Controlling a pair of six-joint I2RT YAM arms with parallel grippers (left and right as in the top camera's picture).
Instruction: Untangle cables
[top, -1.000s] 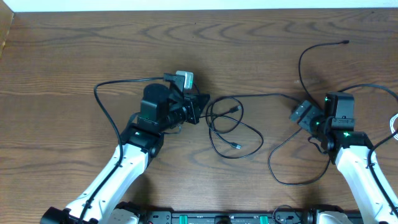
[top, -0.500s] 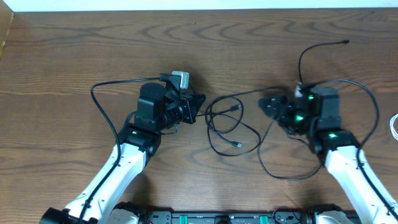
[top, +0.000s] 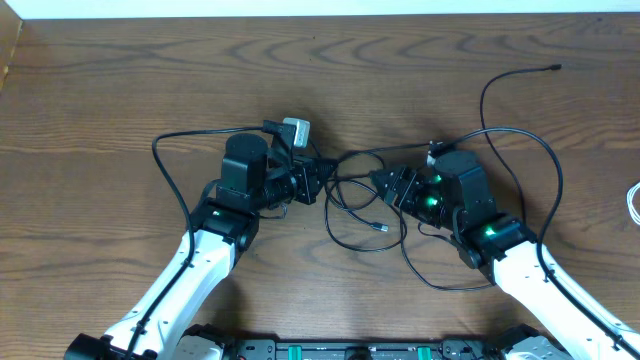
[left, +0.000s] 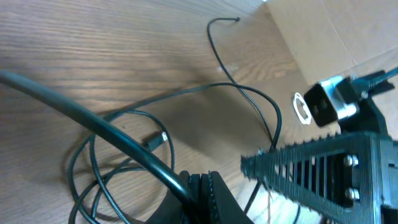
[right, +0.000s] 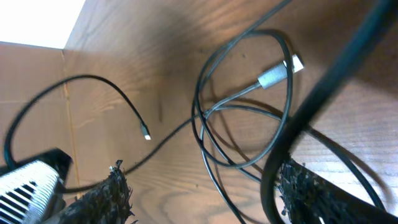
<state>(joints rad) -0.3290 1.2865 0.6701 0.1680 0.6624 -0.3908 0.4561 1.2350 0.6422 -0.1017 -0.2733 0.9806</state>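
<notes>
Thin black cables (top: 381, 228) lie looped in a tangle on the brown wooden desk (top: 100, 100) between both arms. Left end effector (top: 320, 179) is clamped tight on one strand. Right end effector (top: 384, 184) stands wide apart, gripping nothing.

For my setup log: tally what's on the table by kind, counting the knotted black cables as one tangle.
grippers: 2 (left gripper, right gripper)
black cable tangle: 1
white cable: 1
total: 4
</notes>
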